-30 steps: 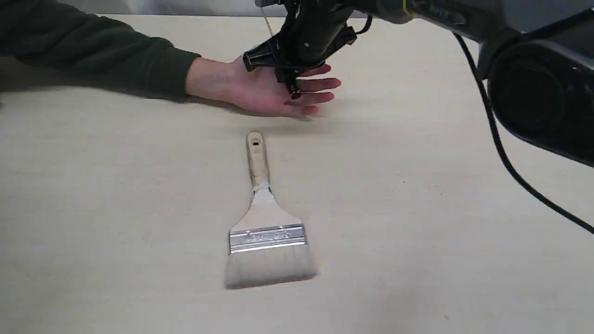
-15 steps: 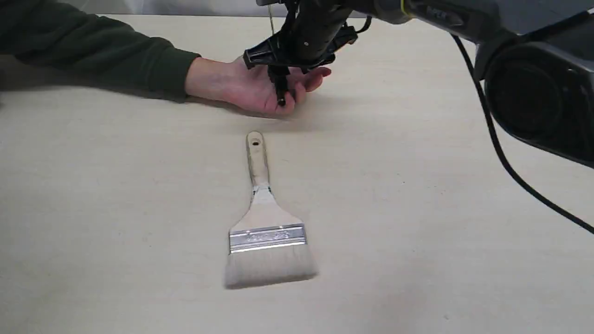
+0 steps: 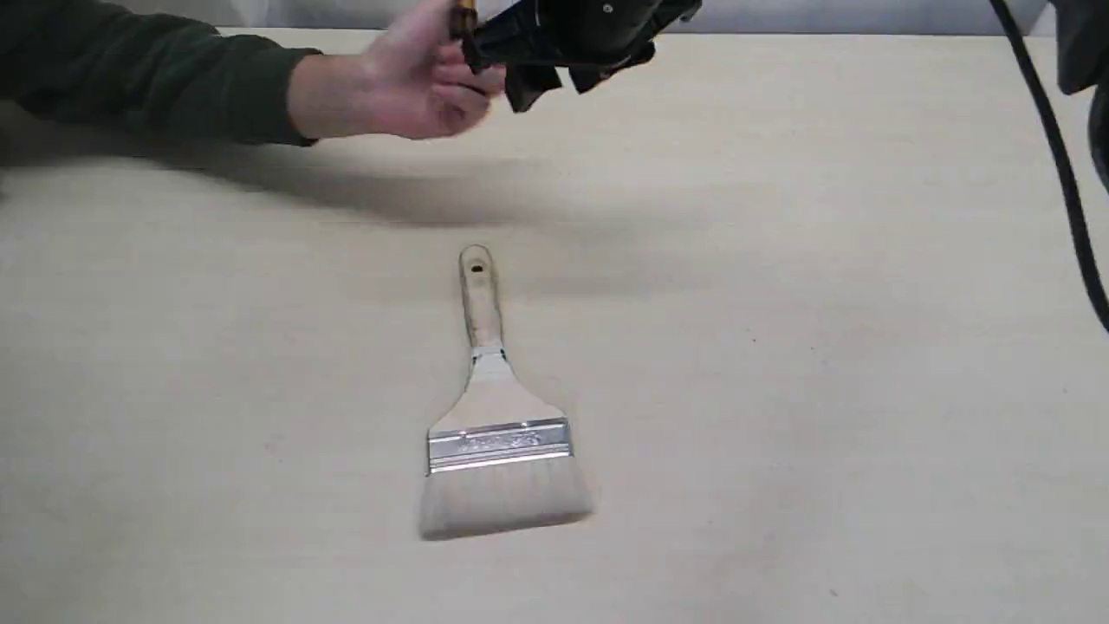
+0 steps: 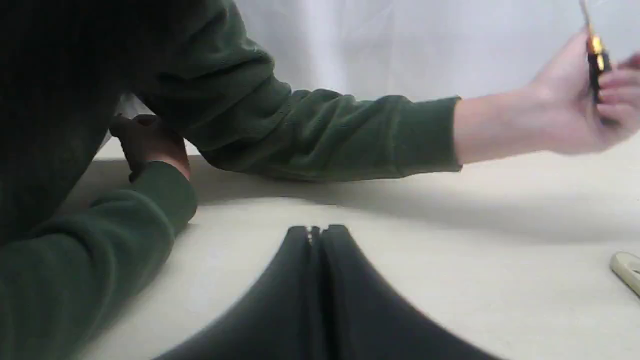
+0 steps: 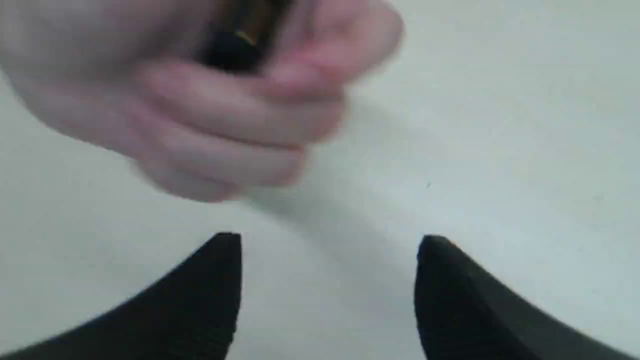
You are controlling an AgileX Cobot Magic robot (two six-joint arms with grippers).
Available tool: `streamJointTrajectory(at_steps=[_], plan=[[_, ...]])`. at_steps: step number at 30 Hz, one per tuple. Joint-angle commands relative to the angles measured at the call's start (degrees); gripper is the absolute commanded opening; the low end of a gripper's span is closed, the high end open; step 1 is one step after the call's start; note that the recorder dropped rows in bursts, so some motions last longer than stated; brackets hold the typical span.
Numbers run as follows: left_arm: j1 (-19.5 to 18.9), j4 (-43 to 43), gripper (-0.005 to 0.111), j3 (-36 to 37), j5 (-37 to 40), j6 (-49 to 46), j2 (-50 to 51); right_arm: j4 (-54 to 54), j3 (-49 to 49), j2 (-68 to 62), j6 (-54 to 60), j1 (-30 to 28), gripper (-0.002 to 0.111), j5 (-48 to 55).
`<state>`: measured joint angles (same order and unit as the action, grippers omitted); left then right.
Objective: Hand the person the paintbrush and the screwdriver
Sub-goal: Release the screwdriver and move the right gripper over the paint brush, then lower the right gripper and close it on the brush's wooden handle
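The paintbrush [image 3: 492, 407] lies flat mid-table, its handle pointing away and its bristles toward the camera. The person's hand [image 3: 416, 82] is closed around the screwdriver [image 4: 596, 62] and raised off the table; a gold ring and black handle show above the fingers [image 5: 240, 30]. My right gripper [image 3: 554, 82] hangs open just right of that hand, nothing between its fingers [image 5: 220, 280]. My left gripper [image 4: 315, 232] is shut and empty, high over the table, out of the exterior view.
The person's green sleeve [image 3: 165, 82] stretches across the far left of the table, and a second arm [image 4: 100, 240] rests near my left gripper. A black cable [image 3: 1061, 173] hangs at the right edge.
The hand closed on the screwdriver, then lifted and pulled left with it. My right gripper let go, opened and rose toward the top of the view.
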<state>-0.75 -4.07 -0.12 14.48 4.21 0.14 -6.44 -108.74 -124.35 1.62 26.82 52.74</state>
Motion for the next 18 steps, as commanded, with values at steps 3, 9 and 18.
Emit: streamJointTrajectory(at_steps=[3,9,18], plan=[[0.1,0.2,0.0,0.1,0.0,0.1,-0.1,-7.6,9.3,3.3,5.8,1.0,0.054,0.7],[0.1,0.2,0.0,0.1,0.0,0.1,-0.1,-7.4,15.0,2.9,6.3,4.5,0.054,0.5],[0.1,0.2,0.0,0.1,0.0,0.1,-0.1,-8.1,15.2,-0.1,3.9,7.0,0.055,2.3]])
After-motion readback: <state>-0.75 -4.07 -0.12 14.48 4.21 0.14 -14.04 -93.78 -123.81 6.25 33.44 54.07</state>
